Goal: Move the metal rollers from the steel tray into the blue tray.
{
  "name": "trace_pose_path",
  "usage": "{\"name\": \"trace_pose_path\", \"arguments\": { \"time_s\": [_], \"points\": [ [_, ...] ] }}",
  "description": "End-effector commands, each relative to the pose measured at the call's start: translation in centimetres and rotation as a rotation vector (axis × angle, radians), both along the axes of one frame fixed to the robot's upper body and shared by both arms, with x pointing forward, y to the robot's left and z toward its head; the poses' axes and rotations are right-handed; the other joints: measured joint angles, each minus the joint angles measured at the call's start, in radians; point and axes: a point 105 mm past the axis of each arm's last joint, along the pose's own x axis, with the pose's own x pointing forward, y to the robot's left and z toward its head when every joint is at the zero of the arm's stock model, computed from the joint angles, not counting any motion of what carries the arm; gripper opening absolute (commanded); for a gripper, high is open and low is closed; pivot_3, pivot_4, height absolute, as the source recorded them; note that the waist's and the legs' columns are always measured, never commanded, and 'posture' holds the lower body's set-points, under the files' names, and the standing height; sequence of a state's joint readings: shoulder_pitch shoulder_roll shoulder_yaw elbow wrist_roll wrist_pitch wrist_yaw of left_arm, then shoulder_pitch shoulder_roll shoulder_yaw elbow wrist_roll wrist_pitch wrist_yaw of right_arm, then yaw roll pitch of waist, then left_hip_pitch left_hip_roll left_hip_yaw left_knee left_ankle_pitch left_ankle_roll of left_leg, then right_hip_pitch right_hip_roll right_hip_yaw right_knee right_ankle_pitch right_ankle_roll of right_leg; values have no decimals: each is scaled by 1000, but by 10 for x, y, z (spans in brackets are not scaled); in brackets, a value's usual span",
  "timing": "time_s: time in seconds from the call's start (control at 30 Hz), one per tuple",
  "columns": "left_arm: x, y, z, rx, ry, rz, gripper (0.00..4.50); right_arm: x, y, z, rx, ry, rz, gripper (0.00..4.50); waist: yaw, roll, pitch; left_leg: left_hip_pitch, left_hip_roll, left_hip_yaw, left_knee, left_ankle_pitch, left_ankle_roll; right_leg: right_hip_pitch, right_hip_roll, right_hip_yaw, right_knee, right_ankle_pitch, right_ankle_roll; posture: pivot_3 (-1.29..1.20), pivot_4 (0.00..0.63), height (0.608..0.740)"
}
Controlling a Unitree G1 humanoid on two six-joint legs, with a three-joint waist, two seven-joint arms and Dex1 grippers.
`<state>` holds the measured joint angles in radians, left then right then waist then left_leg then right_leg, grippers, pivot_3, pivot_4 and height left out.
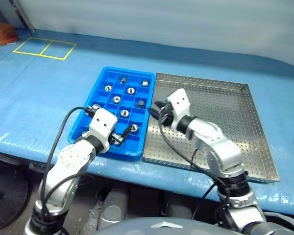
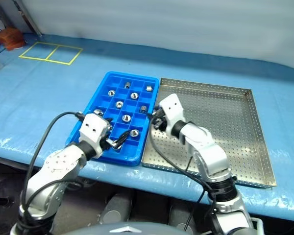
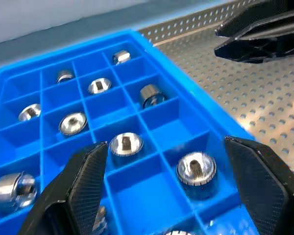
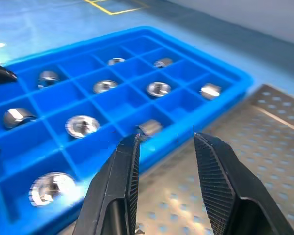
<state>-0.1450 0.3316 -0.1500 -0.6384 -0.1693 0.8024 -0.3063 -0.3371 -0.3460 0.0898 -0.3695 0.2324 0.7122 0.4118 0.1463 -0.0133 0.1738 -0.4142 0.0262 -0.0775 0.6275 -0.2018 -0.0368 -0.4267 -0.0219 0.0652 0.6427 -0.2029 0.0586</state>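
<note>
Metal rollers [image 1: 124,113] sit singly in compartments of the blue tray [image 1: 99,84], which lies touching the left rim of the steel tray [image 1: 225,112] (its perforated floor shows bare). Left gripper [image 3: 169,183] hovers over the blue tray's near end, jaws wide apart, holding nothing. Right gripper [image 4: 164,161] hangs at the shared edge, jaws parted, empty.

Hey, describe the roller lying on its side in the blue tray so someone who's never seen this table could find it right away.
Start at the blue tray, which sits beside the steel tray on the blue-covered table. Follow the column of compartments along the steel tray's side to the roller about halfway down. It lies on its side, showing its ribbed wall, while most of its neighbours face up with the hollow centre showing.
</note>
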Motion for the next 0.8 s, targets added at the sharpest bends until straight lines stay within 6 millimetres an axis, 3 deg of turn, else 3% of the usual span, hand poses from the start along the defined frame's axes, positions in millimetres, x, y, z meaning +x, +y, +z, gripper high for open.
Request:
{"name": "trace_pose_path", "arguments": {
  "time_s": [0.03,0.2,0.3,0.37,0.5,0.8],
  "points": [
    [16,-14,11,-62,-50,-41,4135,-4,-18,8,10,-30,22,1832,-8,0,0,0,0,0,0,0,0,0,0,0,0,0,0,290,150,740],
    [34,-25,-2,-37,8,-97,4135,-19,-38,-15,-101,37,106,1832,-32,0,0,0,0,0,-1,0,1,0,0,1,0,0,0,237,150,740],
    [32,-33,-7,-51,37,-169,4135,-26,-43,-13,-74,30,123,2348,-57,0,0,-1,0,1,-1,-1,2,0,0,2,0,0,0,210,150,740],
    [27,-39,-7,-52,37,-227,4451,-31,-45,-13,-67,28,134,2984,-69,0,0,0,0,1,0,-1,2,0,0,2,0,0,0,192,150,740],
    [22,-44,-5,-49,21,-284,4500,-36,-46,-12,-39,21,133,4352,-87,0,0,0,0,1,1,-1,2,0,0,2,0,0,0,172,150,740],
    [25,-36,-6,-31,17,-243,4500,-38,-50,-17,-79,28,96,4436,-113,0,0,1,0,1,1,-1,2,1,0,2,1,0,1,151,150,740]
  ]
}}
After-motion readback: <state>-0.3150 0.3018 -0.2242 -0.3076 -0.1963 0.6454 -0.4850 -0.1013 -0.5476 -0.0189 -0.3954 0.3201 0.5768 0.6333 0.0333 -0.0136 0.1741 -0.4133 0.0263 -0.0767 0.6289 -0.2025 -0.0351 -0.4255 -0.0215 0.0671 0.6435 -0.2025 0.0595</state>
